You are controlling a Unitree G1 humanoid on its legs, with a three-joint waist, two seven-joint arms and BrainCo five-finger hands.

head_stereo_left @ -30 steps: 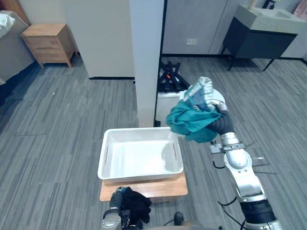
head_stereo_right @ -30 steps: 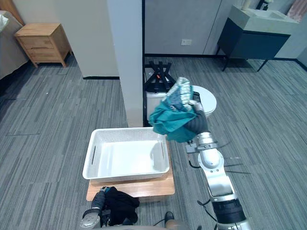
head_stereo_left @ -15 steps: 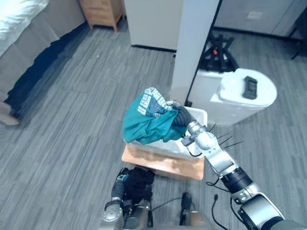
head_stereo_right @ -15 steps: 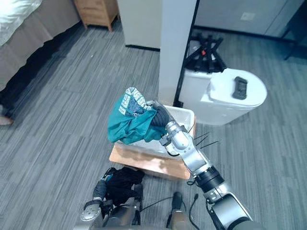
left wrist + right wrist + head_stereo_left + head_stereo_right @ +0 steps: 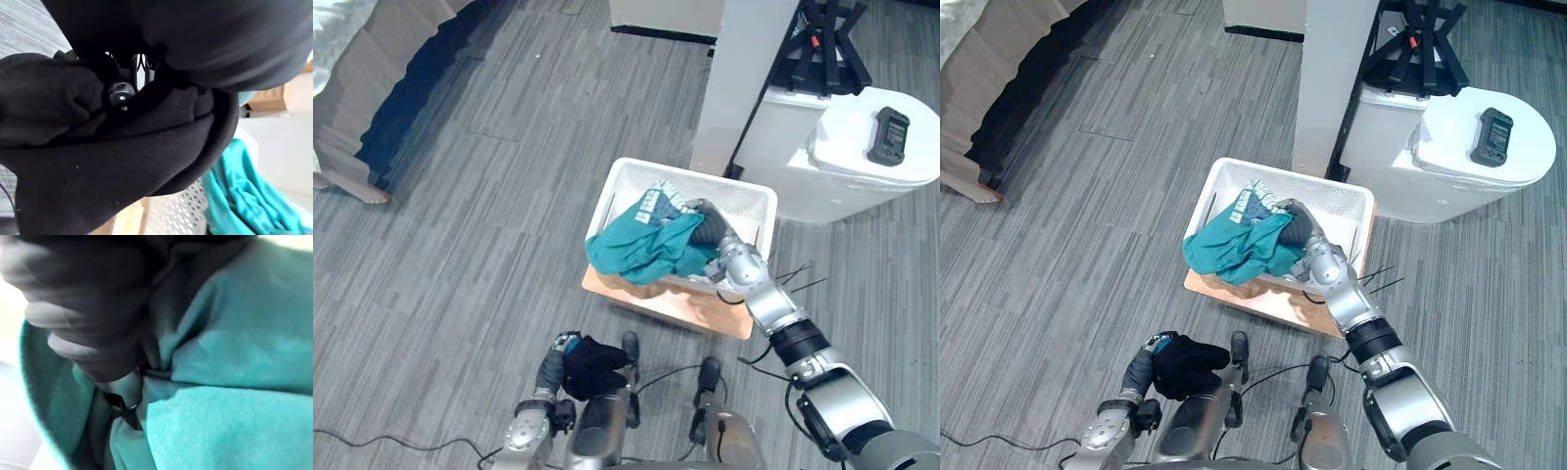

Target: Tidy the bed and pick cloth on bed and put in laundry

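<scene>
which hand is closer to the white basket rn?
Right. The right hand is over the white basket, gripping the teal cloth draped across its near rim. The left hand is lower, nearer the camera, clutching a black cloth, apart from the basket.

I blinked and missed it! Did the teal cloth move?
Yes. The cloth was up beside the basket's right side; now it hangs over the near rim.
</scene>
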